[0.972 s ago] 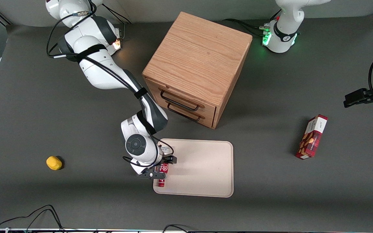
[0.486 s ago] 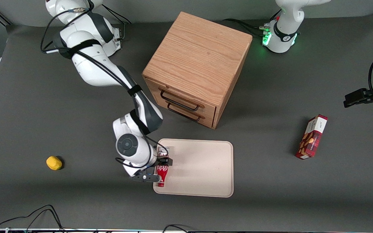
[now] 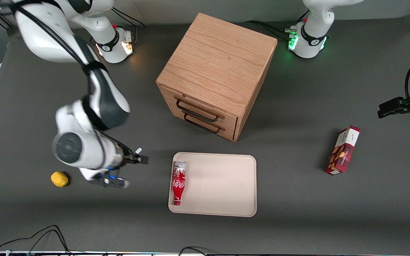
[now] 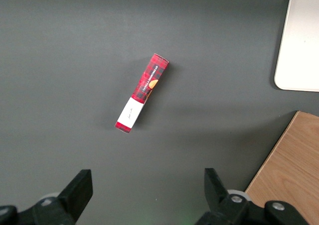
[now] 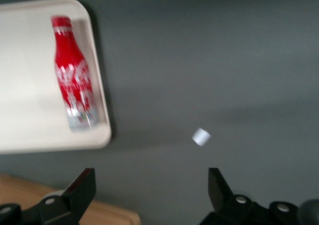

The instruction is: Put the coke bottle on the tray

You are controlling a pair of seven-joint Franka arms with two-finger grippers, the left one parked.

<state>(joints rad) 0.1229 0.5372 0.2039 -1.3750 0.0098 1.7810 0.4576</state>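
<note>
A small yellow rounded object (image 3: 59, 179) lay on the dark grey counter (image 3: 30, 213) toward the working arm's end. Just beside it, the right arm's black two-finger end effector (image 3: 133, 170) hovered above bare counter, empty, its fingers spread apart as the right wrist view showed (image 5: 149, 195). It was apart from the large flat pale beige rectangular tray (image 3: 222, 185), with open counter between them.

The small slim red coke bottle with white script (image 3: 178, 182) lay on its side on the tray, along the short rim nearest the working arm, silver-grey base toward the wooden two-drawer cabinet (image 3: 215, 74) and red neck toward the front camera. The rest of the tray was bare. The cabinet stood farther from the front camera than the tray, with a strip of counter between them.

Toward the parked arm's end, well apart from the tray, lay a red rectangular snack box (image 3: 342, 150).

The right wrist view showed the bottle (image 5: 73, 85) close against the tray's rim (image 5: 102, 110) and a small pale object (image 5: 201, 136) against the counter. The left wrist view showed the snack box (image 4: 142, 93) and a tray corner (image 4: 299, 51), not the bottle.
</note>
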